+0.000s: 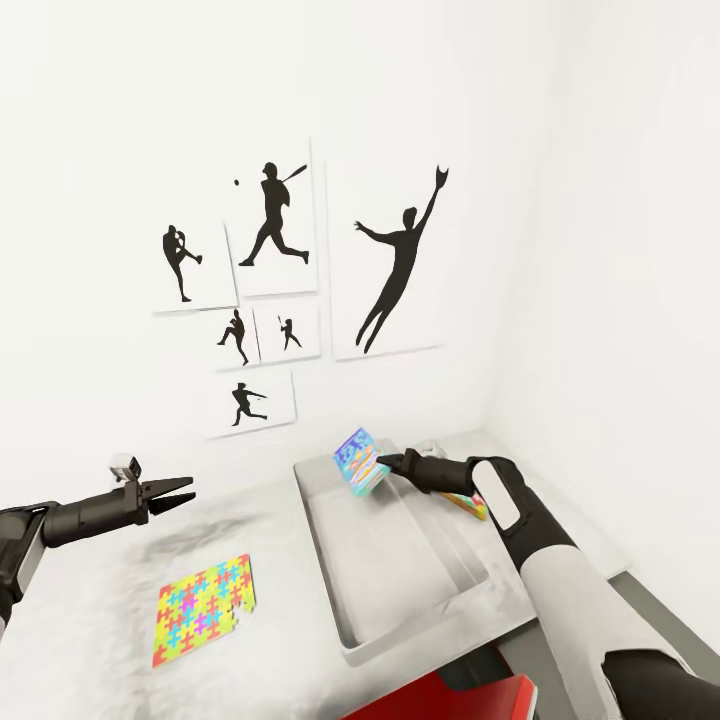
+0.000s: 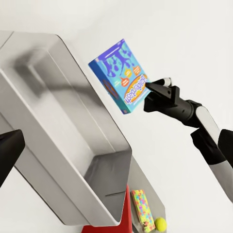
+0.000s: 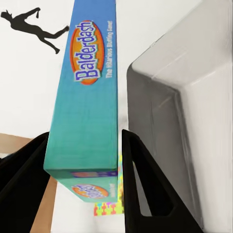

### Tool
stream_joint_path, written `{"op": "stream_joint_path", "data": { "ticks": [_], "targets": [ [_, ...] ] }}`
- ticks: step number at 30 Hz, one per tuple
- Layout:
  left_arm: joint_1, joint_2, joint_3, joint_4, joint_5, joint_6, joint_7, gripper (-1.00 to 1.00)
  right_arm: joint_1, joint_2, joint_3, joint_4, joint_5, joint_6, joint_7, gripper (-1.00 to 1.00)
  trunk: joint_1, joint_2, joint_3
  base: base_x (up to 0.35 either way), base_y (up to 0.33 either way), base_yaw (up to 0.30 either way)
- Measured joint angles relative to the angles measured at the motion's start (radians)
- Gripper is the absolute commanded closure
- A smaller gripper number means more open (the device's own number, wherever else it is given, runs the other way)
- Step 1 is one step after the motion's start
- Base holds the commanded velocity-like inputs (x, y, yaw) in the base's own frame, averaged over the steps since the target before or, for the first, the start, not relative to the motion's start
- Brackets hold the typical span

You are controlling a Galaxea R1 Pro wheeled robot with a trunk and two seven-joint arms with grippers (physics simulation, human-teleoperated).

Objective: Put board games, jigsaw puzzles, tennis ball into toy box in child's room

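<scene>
My right gripper [image 1: 383, 464] is shut on the blue board game [image 1: 357, 459], a thin box printed "Balderdash", and holds it tilted in the air over the far end of the light grey toy box [image 1: 322, 545]. Both right fingers press its broad faces in the right wrist view, gripper [image 3: 82, 150] and game [image 3: 90, 82], with the toy box [image 3: 194, 121] just beside. My left gripper [image 1: 178, 495] hovers open over the table [image 1: 90, 610], left of the box. One jigsaw puzzle [image 1: 203, 610] lies flat near the front. A second puzzle [image 2: 143, 208] and the tennis ball [image 2: 160, 224] lie beyond the box.
Black baseball-player silhouette pictures [image 1: 275, 215] hang on the white wall behind the table. The room corner closes off the right side. A red object [image 1: 450, 700] shows below the table's near edge, in front of the toy box.
</scene>
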State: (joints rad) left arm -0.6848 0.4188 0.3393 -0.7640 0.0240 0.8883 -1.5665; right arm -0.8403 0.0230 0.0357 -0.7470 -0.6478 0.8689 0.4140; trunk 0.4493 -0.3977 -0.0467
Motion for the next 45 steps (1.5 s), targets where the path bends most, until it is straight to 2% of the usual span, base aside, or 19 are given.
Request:
{"op": "stream_joint_path", "data": {
  "ticks": [9,17,21,27,31,35,45],
  "targets": [
    [0.000,0.002,0.001,0.000,0.000,0.000,0.000,-1.00,-0.001,0.000,0.001,0.001,-0.008,-0.002,-0.092,1.00,0.000,0.000,-0.005,0.000,0.000,0.000],
    [0.000,0.003,0.001,0.000,0.000,0.000,0.000,-1.00,-0.006,0.005,0.000,0.002,-0.015,0.000,-0.104,1.00,0.000,0.000,-0.018,0.000,0.000,0.000],
    [0.000,0.003,0.001,0.000,0.000,0.000,0.000,-1.00,-0.035,0.013,0.000,0.008,-0.016,0.004,-0.111,1.00,0.000,0.000,-0.024,0.000,0.000,0.000],
    [0.000,0.003,0.001,0.000,0.000,0.000,0.000,-1.00,-0.077,0.020,0.000,0.035,-0.017,0.006,-0.160,1.00,0.000,0.000,-0.034,0.000,0.000,0.000],
    [0.000,0.003,0.001,0.000,0.000,0.000,0.000,-1.00,-0.098,0.038,0.000,0.060,-0.017,0.003,-0.183,1.00,0.000,0.000,-0.040,0.000,0.000,0.000],
    [0.000,0.004,0.001,0.000,0.000,0.000,0.000,-1.00,-0.123,0.066,0.001,0.097,-0.011,-0.002,-0.194,1.00,0.000,0.000,-0.047,0.000,0.000,0.000],
    [0.000,0.004,0.001,0.000,0.000,0.000,0.000,-1.00,-0.131,0.078,0.002,0.117,-0.003,-0.037,-0.201,1.00,0.000,0.000,-0.063,0.000,0.000,0.000]
  ]
}}
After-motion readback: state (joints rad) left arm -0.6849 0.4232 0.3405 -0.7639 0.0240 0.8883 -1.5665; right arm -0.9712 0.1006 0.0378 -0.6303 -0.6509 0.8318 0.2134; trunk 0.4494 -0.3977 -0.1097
